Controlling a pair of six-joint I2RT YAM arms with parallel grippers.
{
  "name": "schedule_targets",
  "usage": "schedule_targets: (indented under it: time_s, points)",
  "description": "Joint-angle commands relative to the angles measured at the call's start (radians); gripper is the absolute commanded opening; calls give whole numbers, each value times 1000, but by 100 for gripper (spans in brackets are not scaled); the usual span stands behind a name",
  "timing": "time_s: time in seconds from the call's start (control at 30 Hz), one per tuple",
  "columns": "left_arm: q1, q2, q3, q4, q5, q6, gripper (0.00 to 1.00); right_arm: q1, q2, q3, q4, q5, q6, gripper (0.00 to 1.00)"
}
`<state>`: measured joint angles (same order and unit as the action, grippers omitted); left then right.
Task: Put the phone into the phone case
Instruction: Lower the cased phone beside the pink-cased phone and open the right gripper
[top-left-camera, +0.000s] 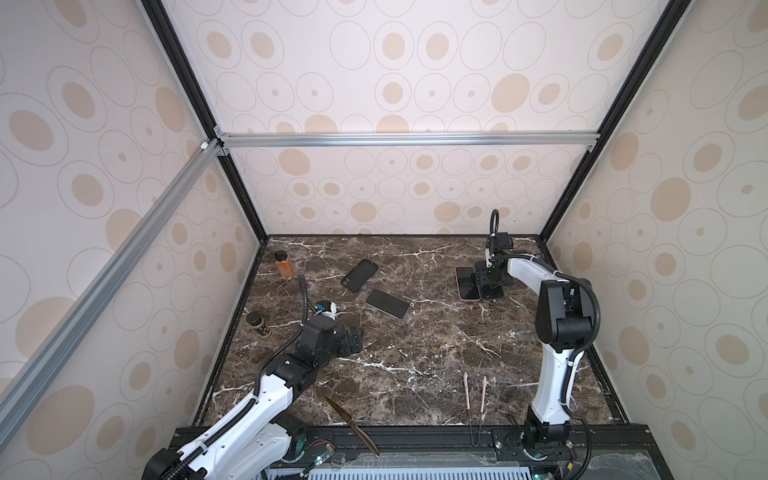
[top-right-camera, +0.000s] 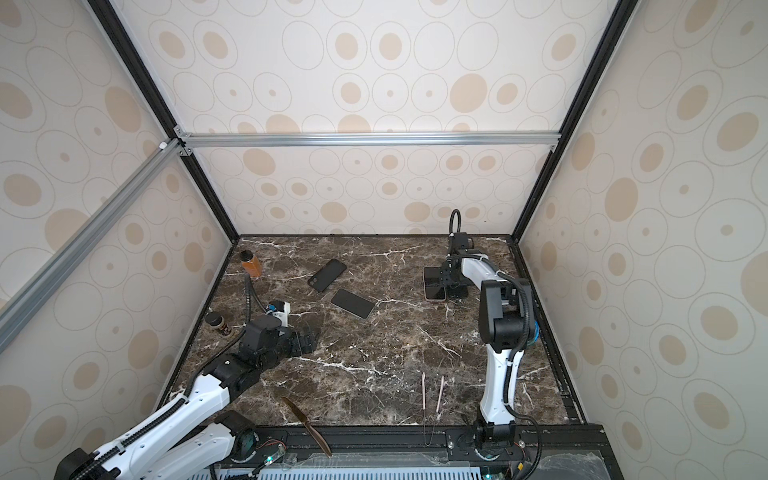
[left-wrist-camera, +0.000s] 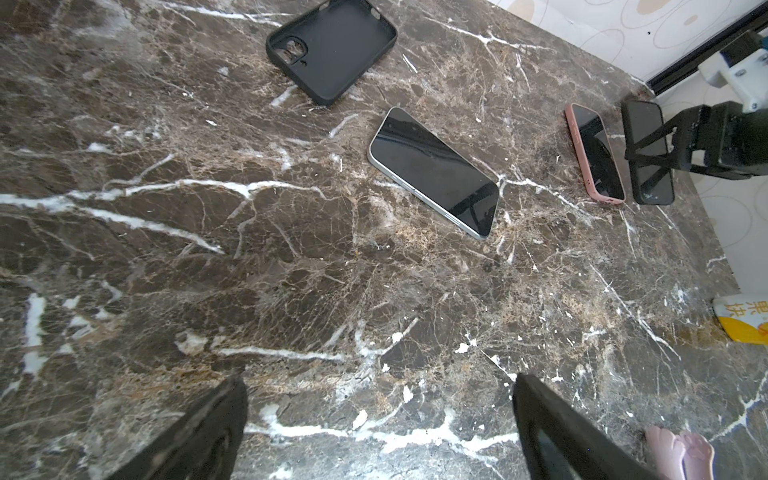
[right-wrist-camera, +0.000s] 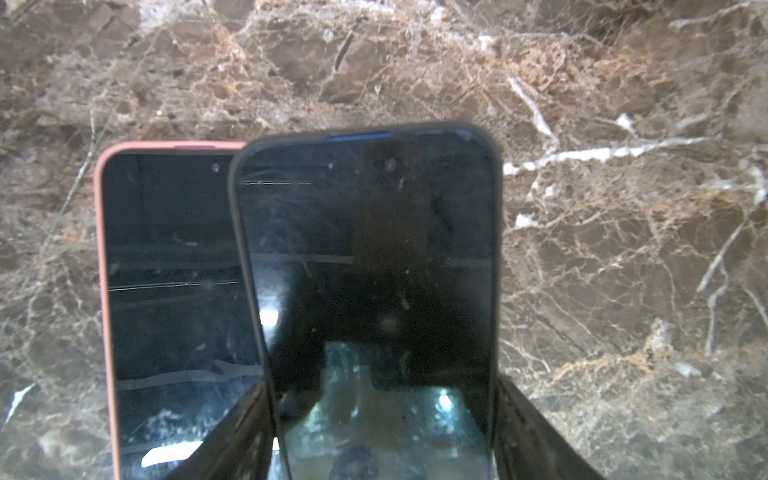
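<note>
- The bare phone (top-left-camera: 387, 303), silver-edged, lies flat with its screen up on the marble desk (top-left-camera: 415, 353). Neither hand touches it.
- The empty black case (top-left-camera: 359, 275) lies just beyond the bare phone toward the back wall, open side up. It is near the phone but apart from it.
- The left hand (top-left-camera: 353, 338) hangs on the robot's side of the bare phone, to its left. Its fingers (left-wrist-camera: 224, 415) are spread wide, with only bare marble between them.
- The right hand (top-left-camera: 489, 286) is well to the right of the bare phone and pinches a black-cased phone (right-wrist-camera: 374, 249) across its width. In the right wrist view a finger lies against each long edge.
- A pink-cased phone (top-left-camera: 466, 282) lies between the bare phone and the black-cased phone, whose edge overlaps the pink rim.
- An orange bottle (top-left-camera: 284, 264) and a dark jar (top-left-camera: 257, 323) stand well left of the bare phone, by the side wall.
- A knife (top-left-camera: 351, 424) and pink tongs (top-left-camera: 476, 395) lie well nearer the desk's front edge than the bare phone.
</note>
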<state>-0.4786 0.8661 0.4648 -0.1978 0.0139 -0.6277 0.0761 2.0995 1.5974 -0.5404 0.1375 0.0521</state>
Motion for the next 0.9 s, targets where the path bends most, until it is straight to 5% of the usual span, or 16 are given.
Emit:
schedule_targets:
  time_s: [0.0,0.47,0.87]
  points:
    - [3,-12,39,-15,-10,23,100,-8,21,77,-35,22,-12,28]
    - [4,13,51,-5,-6,32,100,-19,90,126,-96,20,15,34]
    - [3,14,50,-10,-5,28,100,-30,116,138,-123,-6,41,54]
